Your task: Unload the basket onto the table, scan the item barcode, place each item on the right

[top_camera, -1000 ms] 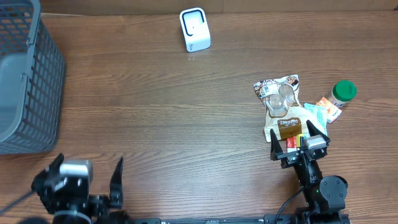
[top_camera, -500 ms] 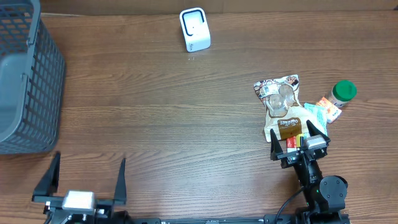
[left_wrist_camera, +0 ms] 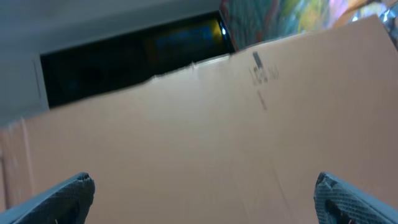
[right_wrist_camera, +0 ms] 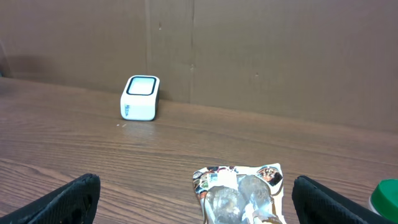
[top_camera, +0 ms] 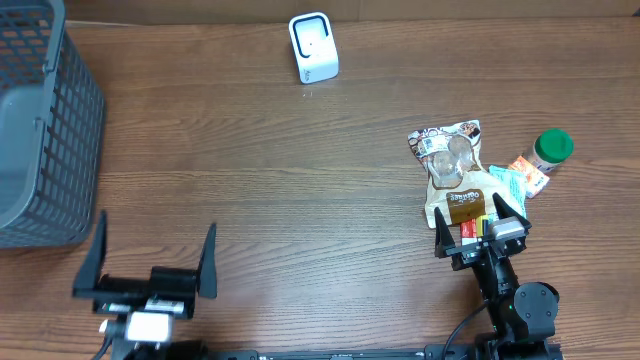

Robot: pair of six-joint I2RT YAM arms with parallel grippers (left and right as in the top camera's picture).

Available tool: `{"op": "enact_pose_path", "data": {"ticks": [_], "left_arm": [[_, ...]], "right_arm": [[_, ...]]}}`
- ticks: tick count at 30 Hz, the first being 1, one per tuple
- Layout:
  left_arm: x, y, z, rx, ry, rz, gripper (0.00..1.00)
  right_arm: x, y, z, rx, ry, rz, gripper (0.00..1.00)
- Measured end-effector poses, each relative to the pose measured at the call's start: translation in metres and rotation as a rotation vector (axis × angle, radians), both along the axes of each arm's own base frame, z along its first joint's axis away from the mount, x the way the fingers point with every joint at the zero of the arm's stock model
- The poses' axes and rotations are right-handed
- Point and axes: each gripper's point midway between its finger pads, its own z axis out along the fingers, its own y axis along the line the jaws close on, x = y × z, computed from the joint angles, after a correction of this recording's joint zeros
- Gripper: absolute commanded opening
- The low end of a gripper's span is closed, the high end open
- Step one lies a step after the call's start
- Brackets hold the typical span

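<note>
The right gripper [top_camera: 467, 208] hangs at the near end of the snack pouch [top_camera: 450, 165], fingers spread wide with nothing between them; the pouch lies flat on the right side of the table [top_camera: 300, 200] and looks the likeliest item to go first; the white barcode scanner [top_camera: 313, 47] stands at the far edge, well apart from it. To do this well, the arm should probably take the pouch by one edge and leave the printed faces uncovered; no barcode shows from above, so it may be on the underside; that face then needs turning toward the scanner's window. Now the clutter: a teal packet [top_camera: 503, 180] is tucked just beside the pouch, with an orange packet [top_camera: 527, 168] and a green-capped jar [top_camera: 553, 147] close behind; a careless close could catch the teal one too. The left gripper [top_camera: 156, 235] sits at the near left, fingers likewise wide apart and empty; its wrist camera shows mostly blurred cardboard [left_wrist_camera: 199, 143]. The grey plastic basket [top_camera: 60, 130] sits far left, out of the path to the scanner.
</note>
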Motion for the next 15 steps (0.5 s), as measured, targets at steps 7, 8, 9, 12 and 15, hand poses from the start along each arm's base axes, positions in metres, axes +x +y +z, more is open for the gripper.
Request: {"op": "enact_pose_path", "data": {"ticks": [7, 8, 9, 12, 15], "left_arm": [[0.043, 0.022, -0.069, -0.205, 0.186, 0.016, 1.00], [0.048, 0.025, -0.078, -0.230, 0.208, 0.021, 1.00], [0.052, 0.027, -0.087, -0.247, 0.229, 0.027, 1.00], [0.062, 0.031, -0.112, -0.282, 0.284, 0.039, 1.00], [0.069, 0.033, -0.134, -0.303, 0.330, 0.047, 1.00]], "right_arm": [[0.000, 0.000, 0.000, 0.000, 0.000, 0.000, 1.00], [0.000, 0.000, 0.000, 0.000, 0.000, 0.000, 1.00], [0.000, 0.000, 0.000, 0.000, 0.000, 0.000, 1.00], [0.000, 0.000, 0.000, 0.000, 0.000, 0.000, 1.00], [0.000, 0.000, 0.000, 0.000, 0.000, 0.000, 1.00]]}}
